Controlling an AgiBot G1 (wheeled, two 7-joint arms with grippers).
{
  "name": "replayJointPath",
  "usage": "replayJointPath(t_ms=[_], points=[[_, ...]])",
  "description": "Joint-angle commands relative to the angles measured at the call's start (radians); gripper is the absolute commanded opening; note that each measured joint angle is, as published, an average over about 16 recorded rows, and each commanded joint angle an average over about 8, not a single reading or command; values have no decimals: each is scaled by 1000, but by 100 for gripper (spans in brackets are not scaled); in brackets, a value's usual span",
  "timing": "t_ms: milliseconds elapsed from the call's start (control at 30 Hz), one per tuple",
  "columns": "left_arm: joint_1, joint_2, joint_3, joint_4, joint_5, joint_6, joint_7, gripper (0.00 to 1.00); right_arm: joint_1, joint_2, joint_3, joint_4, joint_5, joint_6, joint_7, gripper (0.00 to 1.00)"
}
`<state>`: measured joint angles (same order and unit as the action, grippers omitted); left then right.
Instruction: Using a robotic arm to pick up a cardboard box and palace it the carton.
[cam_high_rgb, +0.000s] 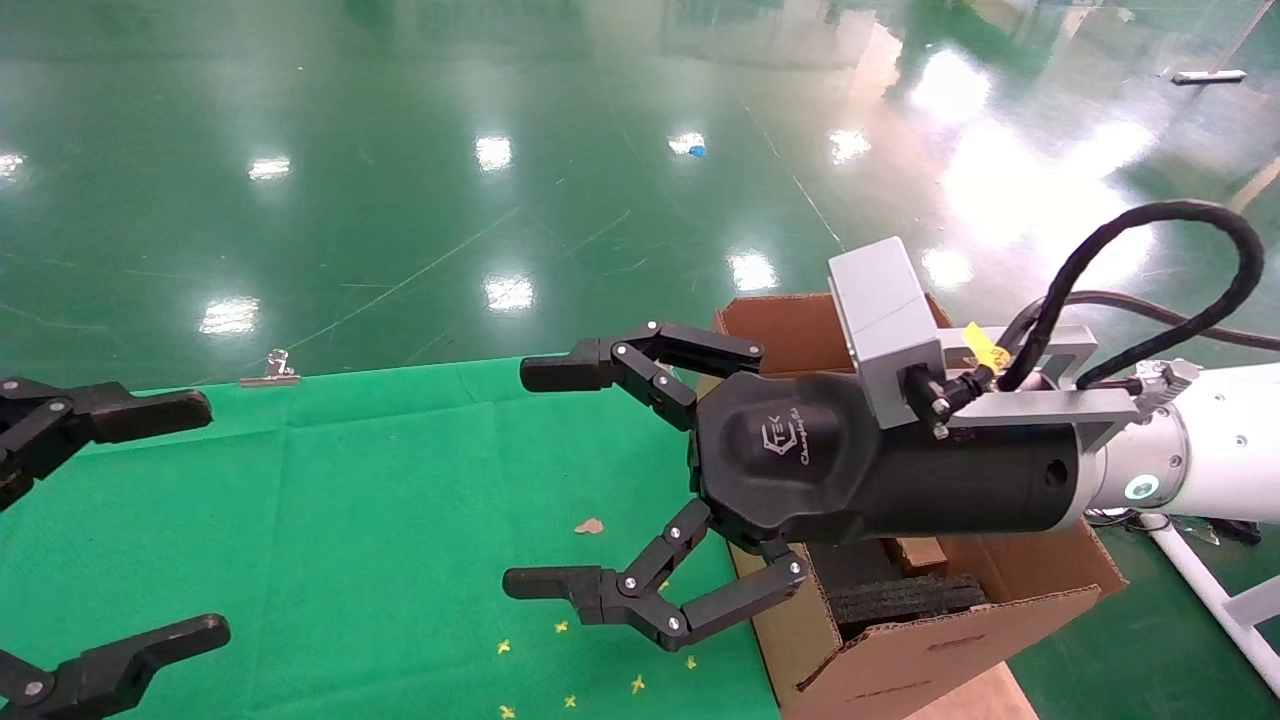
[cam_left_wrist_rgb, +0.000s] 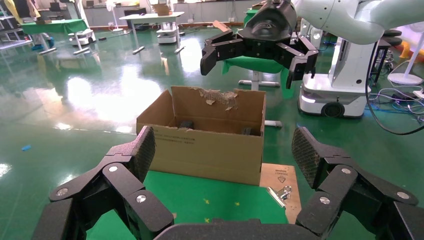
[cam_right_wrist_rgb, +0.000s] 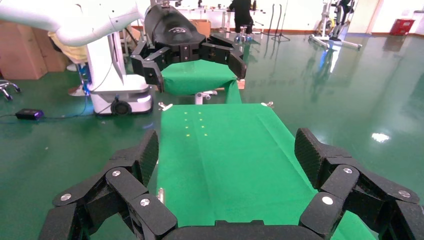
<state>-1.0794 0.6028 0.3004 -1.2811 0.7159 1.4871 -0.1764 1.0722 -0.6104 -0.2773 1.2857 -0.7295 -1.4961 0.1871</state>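
Gaping wide, right claw (cam_high_rgb: 540, 480) (empty) beside carton (cam_high_rgb: 960, 640).

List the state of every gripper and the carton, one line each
Right gripper: open, empty, over the green cloth's edge beside the carton.
Left gripper: open, empty, over the cloth's left side.
Carton: upright, top open, one flap edge torn, black foam pieces inside.

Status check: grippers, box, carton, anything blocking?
Right gripper open, empty, over green table beside carton. Left gripper open, empty, at table's left edge. Cardboard box in view. Black foam inside carton; nothing blocking.
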Motion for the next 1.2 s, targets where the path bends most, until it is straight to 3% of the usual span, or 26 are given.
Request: replayJointPath(t_ms=[33,1200], points=[[0,0,0,0,0,0,0,100,1,0,-1,-1,0,0,0,100],[0,0,0,0,0,0,0,100,3,-1,-4,-3,-2,1,1,100]])
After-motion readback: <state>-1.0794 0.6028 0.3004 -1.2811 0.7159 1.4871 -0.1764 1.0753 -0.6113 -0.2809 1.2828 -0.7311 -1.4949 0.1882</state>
